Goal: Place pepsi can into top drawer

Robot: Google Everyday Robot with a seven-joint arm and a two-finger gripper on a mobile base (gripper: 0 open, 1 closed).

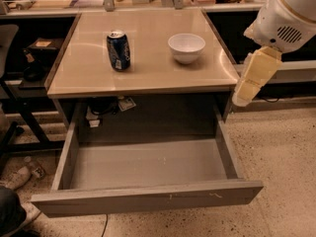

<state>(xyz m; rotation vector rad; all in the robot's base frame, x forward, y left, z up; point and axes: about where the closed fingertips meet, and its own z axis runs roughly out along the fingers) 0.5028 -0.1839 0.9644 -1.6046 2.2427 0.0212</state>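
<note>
**A:** What takes up the most room?

**B:** The square, beige-topped table (148, 75), which stands on a speckled stone floor (281, 172). Under its top, the wide, shallow grey top drawer (148, 164) is pulled out toward the camera. Its flat bottom is bare except for a few small items at the back left, and the front panel shows a few pale scuffs.

**A:** And the robot?

**B:** Its rounded white plastic arm housing (289, 14) comes in at the upper right corner. Below it, the cream-yellow gripper (240, 98) hangs down and slants to the left. Its tip is just beside the table's right front corner, and it appears clear of the tabletop.

**A:** Is it released or clenched?

**B:** I cannot tell from this angle.

**A:** What about the smaller things?

**B:** A round white ceramic bowl (186, 47) sits on the tabletop, right of centre and toward the back.

**A:** Where is the can?

**B:** The small dark blue cylindrical pepsi can (119, 50), with a silver top and white label marks, stands upright on the tabletop. It is left of the bowl and apart from it, well away from the gripper, and not in the drawer.
</note>
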